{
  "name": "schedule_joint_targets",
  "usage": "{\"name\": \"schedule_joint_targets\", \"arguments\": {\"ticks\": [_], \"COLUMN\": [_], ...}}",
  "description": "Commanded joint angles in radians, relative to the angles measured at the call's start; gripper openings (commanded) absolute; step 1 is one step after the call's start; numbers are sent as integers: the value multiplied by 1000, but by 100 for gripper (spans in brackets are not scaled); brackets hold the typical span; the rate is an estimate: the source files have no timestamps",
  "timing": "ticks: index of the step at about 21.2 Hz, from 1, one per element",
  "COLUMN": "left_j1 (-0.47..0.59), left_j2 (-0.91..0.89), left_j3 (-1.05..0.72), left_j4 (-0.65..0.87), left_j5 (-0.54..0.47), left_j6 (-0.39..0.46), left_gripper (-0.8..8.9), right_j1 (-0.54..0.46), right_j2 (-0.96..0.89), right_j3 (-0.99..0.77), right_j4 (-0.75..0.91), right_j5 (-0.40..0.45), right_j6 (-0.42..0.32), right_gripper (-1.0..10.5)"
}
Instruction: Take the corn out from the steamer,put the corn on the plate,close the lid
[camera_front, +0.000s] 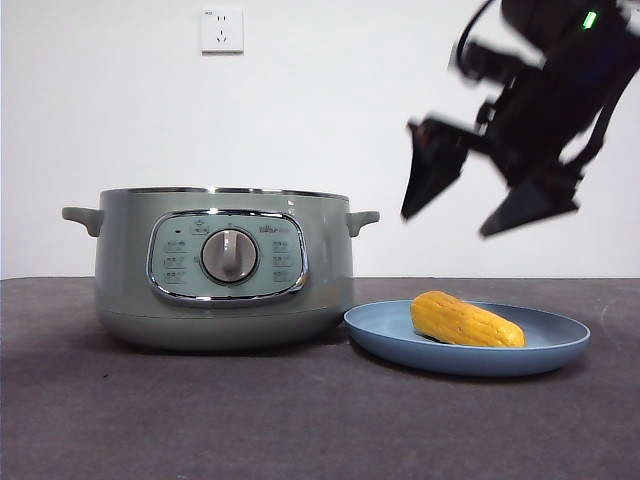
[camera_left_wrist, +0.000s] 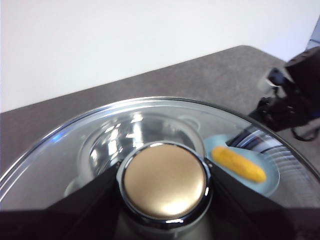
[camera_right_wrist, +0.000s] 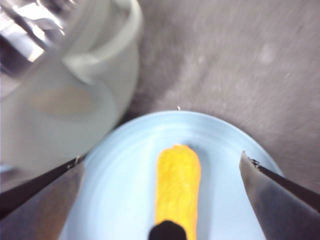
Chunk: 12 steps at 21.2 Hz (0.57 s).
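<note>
The sage-green steamer (camera_front: 225, 265) stands open on the left, without its lid. The yellow-orange corn (camera_front: 465, 320) lies on the light-blue plate (camera_front: 560, 345) to the steamer's right. My right gripper (camera_front: 450, 222) hangs open and empty above the plate; its wrist view shows the corn (camera_right_wrist: 177, 185) on the plate (camera_right_wrist: 115, 190) between the spread jaws, beside the steamer (camera_right_wrist: 75, 100). My left gripper (camera_left_wrist: 165, 197) is shut on the knob (camera_left_wrist: 165, 180) of the glass lid (camera_left_wrist: 75, 145) and holds it up, out of the front view. Through the glass I see the corn (camera_left_wrist: 239, 164).
A dark grey table (camera_front: 300, 420) carries everything, with a white wall and a socket (camera_front: 222, 30) behind. The right arm (camera_left_wrist: 295, 95) also shows in the left wrist view, past the lid's rim.
</note>
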Motion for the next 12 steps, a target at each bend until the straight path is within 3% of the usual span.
{"name": "schedule_joint_targets", "arguments": {"ticks": [1,5,12], "left_j1": [1,1,1], "left_j2": [80,273,484], "left_j3": [10,10,10], "left_j4": [137,334,522], "left_j5": [16,26,39], "left_j6": [15,36,37], "left_gripper": [-7,-8,-8], "right_j1": [1,1,1], "right_j2": [-117,-332,-531], "right_j3": [-6,-6,-6], "right_j4": [-79,-235,-417], "right_j5": [2,-3,-3], "right_j6": [3,3,3], "right_gripper": [570,567,567]}}
